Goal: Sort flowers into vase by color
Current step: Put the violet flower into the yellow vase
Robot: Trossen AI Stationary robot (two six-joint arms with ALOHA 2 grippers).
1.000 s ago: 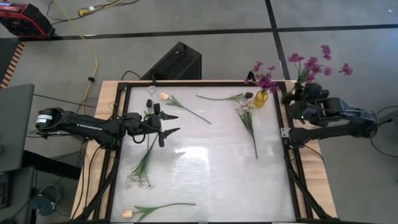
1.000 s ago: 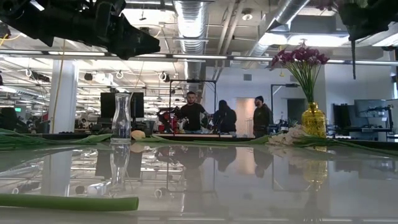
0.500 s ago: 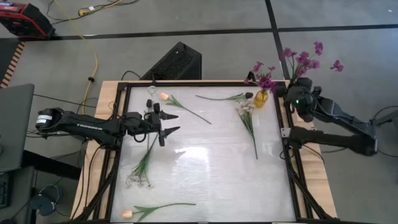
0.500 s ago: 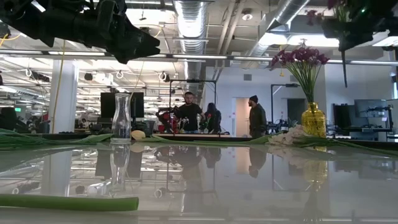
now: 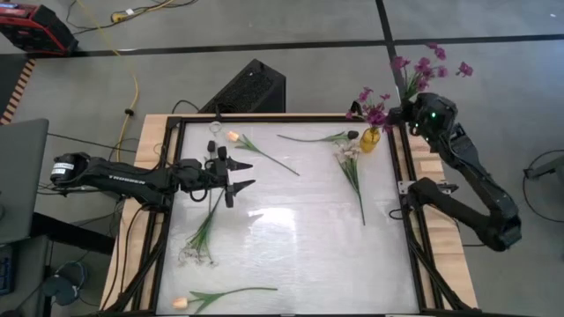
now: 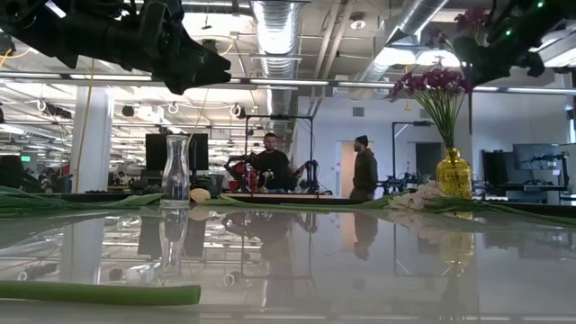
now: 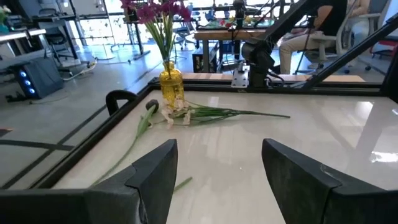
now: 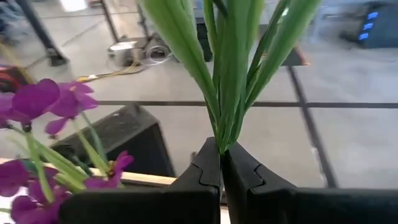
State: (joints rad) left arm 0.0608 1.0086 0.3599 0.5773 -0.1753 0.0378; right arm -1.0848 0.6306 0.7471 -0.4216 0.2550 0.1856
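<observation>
From overhead I get even, bright room light; the glossy worktop point(image 5: 291, 220) throws a white glare patch near its centre, and shadows under the arms are faint. In the low view, ceiling lights at 12 o'clock and bright windows at 9 o'clock silhouette the arms black, the worktop mirrors the room, and the near green stem point(image 6: 99, 292) at 7 o'clock is soft. My left wrist feed blurs its own tool fingers point(image 7: 155, 180); my right wrist feed blurs the purple blossoms point(image 8: 37, 102).
</observation>
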